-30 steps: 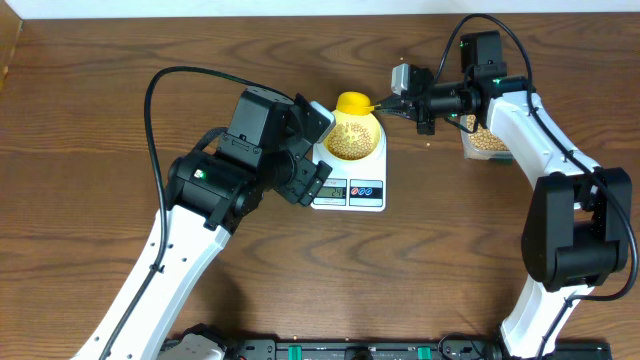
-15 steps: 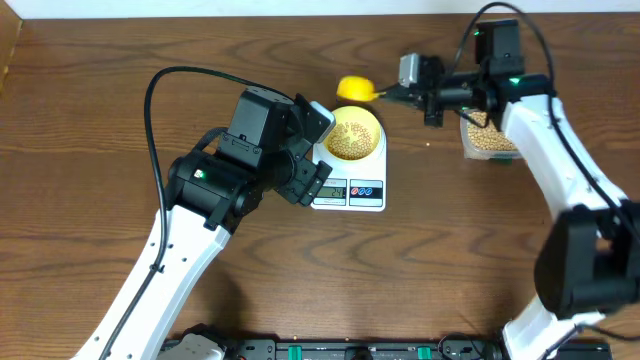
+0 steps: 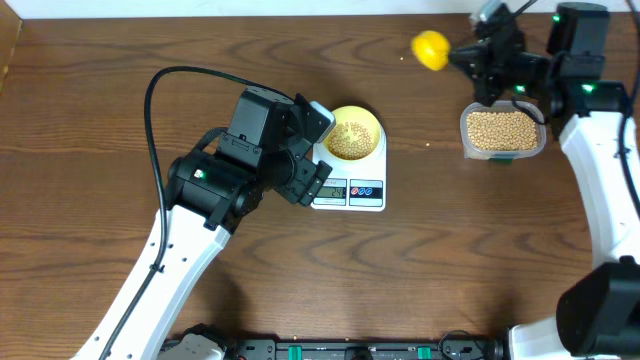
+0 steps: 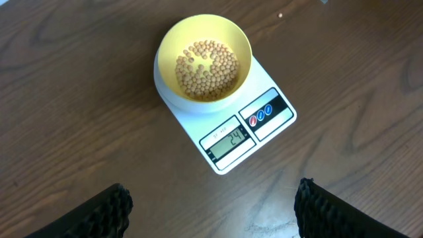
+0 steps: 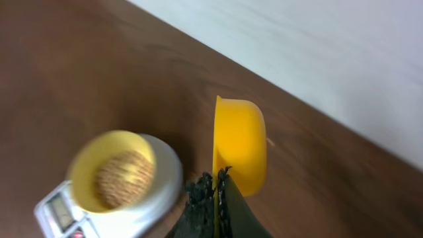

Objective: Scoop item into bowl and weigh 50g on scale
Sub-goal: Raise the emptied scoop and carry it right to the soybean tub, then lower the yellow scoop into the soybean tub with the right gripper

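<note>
Currently: scale shows "24", scoop clamped in right claw

Wood-grain table (image 3: 90,120); all positions below are given off the scale (image 3: 350,190).

Left gripper (image 4: 211,201) is released. Its fingers (image 4: 109,208) are spread wide with only bare table between them, out past the scale's display end, touching nothing.

Right gripper (image 5: 216,188) is well off to the right of the scale and beyond its bowl end. It's clenched on the thin handle of the yellow scoop (image 3: 431,49). Wrist view shows the scoop turned on its side; can't tell if anything is in it.

Clear tub (image 3: 463,130) sits well right of the scale, about level with its bowl end, holding a full layer of beans (image 3: 503,130).

Bowl (image 4: 203,58), pale yellow, sits on the scale's platform at the end away from the display and is roughly as wide as the platform. Beans cover its bottom in a loose patch, well under the rim.

One stray bean (image 3: 428,143) lies on the table between scale and tub.

Display (image 4: 228,140) reads "24"; the small print above the digits is too tiny to read. Three buttons (image 4: 263,114) sit beside it with red and blue icons, no legible label.
</note>
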`<state>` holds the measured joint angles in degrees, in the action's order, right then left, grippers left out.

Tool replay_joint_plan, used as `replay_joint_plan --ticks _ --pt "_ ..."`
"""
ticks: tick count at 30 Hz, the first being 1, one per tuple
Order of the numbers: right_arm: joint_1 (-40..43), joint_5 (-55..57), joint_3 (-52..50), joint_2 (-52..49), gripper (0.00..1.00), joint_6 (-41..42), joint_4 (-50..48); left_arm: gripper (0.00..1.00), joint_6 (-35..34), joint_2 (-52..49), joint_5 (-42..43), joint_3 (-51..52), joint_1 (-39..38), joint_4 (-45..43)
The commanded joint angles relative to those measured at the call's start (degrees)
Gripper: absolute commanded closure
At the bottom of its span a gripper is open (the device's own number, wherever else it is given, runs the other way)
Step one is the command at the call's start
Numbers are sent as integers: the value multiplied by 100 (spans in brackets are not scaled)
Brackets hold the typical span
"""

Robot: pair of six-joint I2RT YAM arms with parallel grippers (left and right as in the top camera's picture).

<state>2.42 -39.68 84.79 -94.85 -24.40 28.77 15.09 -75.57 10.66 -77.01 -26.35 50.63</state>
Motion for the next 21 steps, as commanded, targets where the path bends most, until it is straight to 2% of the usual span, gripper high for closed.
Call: replay_joint_plan --ticks 1,5,10,21 --pt "94 1628 -11 293 99 472 275 19 52 0 72 -46 31 11" --pt "94 2470 -11 337 99 479 737 19 52 0 72 -46 31 11" --pt "98 3497 -11 337 99 879 1287 19 52 0 70 -46 31 11" --pt "103 4334 -11 337 99 1093 2605 19 52 0 70 -46 31 11"
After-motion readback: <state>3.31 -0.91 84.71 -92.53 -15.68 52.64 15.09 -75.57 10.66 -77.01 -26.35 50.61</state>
